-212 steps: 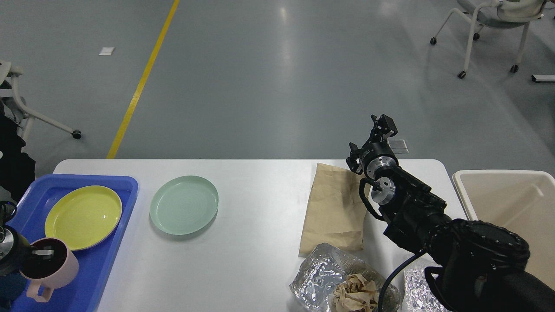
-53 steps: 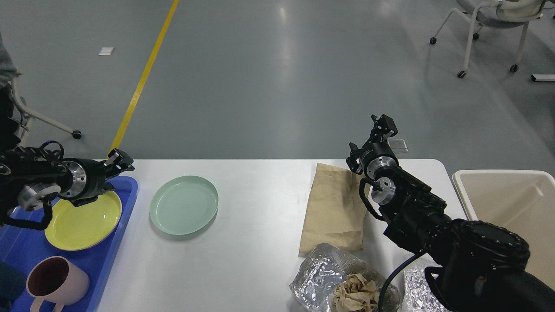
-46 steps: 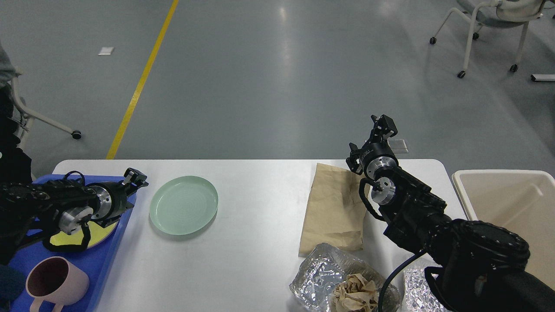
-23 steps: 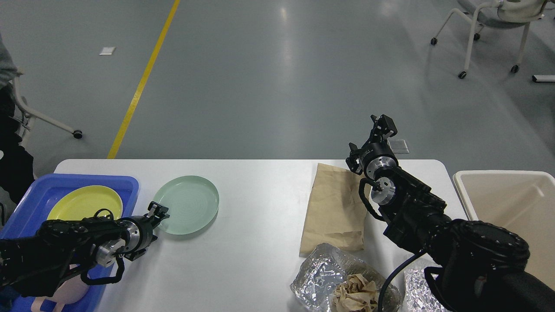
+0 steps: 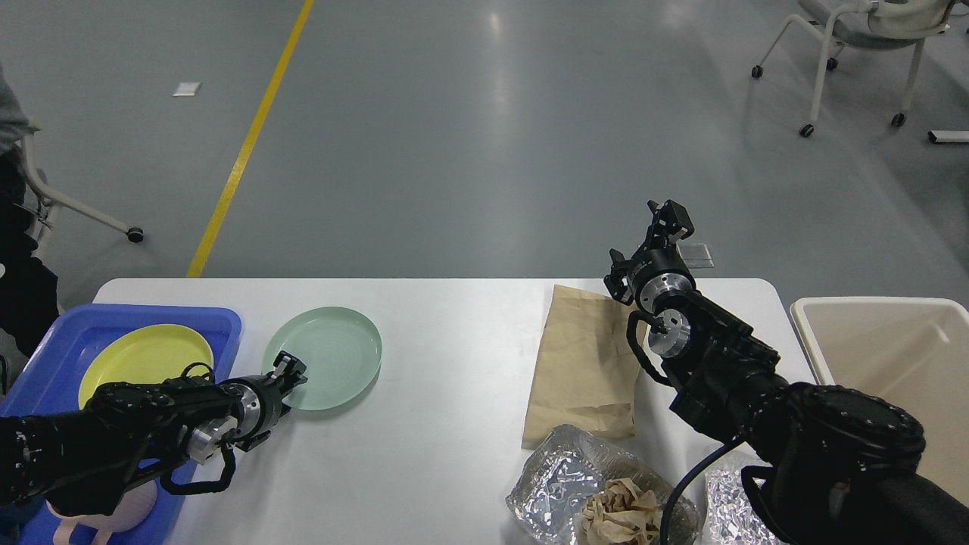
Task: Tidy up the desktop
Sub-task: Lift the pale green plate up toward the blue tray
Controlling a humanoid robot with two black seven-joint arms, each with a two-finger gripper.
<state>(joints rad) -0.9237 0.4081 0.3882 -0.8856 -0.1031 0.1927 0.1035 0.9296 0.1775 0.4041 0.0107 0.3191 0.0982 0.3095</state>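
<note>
The white desktop [image 5: 447, 356] holds a pale green plate [image 5: 329, 354] left of centre, a brown paper bag [image 5: 583, 356] right of centre, and crumpled foil [image 5: 553, 484] with a brown paper wad [image 5: 617, 511] at the front right. My left gripper [image 5: 291, 366] is low at the green plate's near left rim; its fingers are partly open. My right gripper [image 5: 665, 219] is raised beyond the table's far edge, above the bag's far right corner, with nothing visible in it.
A blue tray [image 5: 45, 356] at the far left holds a yellow plate [image 5: 144, 359] and a pink mug [image 5: 113, 515], mostly hidden by my left arm. A cream bin [image 5: 893, 363] stands off the right edge. Wheeled chairs stand on the floor behind.
My left arm left the pink mug in the tray, swung over the yellow plate, then came down to the green plate's near left rim. My right arm has not moved.
</note>
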